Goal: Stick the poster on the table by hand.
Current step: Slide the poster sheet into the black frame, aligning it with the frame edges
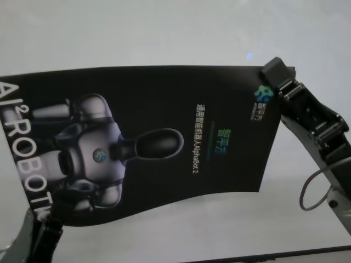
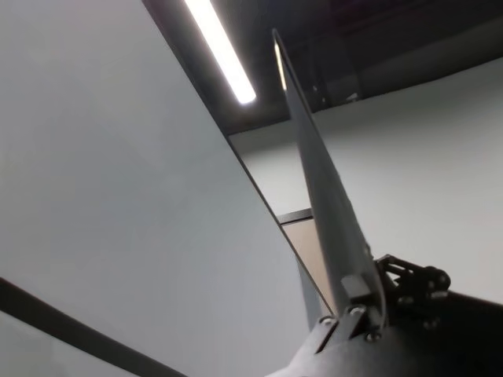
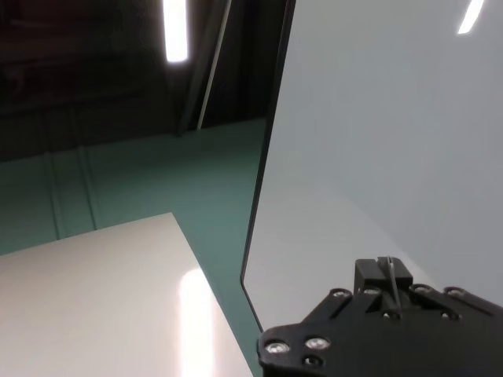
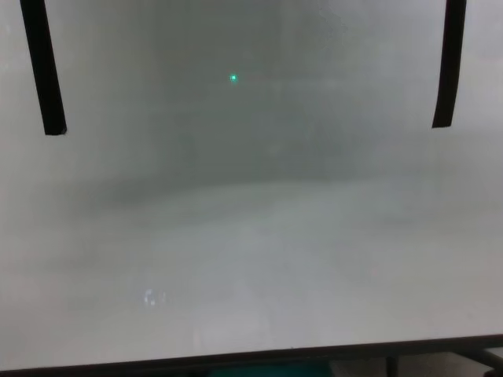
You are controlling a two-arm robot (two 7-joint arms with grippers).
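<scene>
The poster (image 1: 164,148), black with a grey-white robot picture and white letters, hangs bowed above the white table (image 1: 164,33). My left gripper (image 1: 39,220) is shut on its near left corner. My right gripper (image 1: 272,74) is shut on its far right corner. The left wrist view shows the poster (image 2: 322,177) edge-on as a thin grey blade rising out of the left gripper (image 2: 357,297). In the right wrist view only a thin sliver of the poster (image 3: 387,267) shows between the right gripper's fingers (image 3: 369,276), with the table (image 3: 377,141) beyond.
Two narrow black strips (image 4: 43,71) (image 4: 449,63) lie on the table (image 4: 251,259) at far left and far right. The table's dark front edge (image 4: 251,357) runs along the near side. Past the table's rounded corner are green floor (image 3: 157,181) and a pale surface (image 3: 94,298).
</scene>
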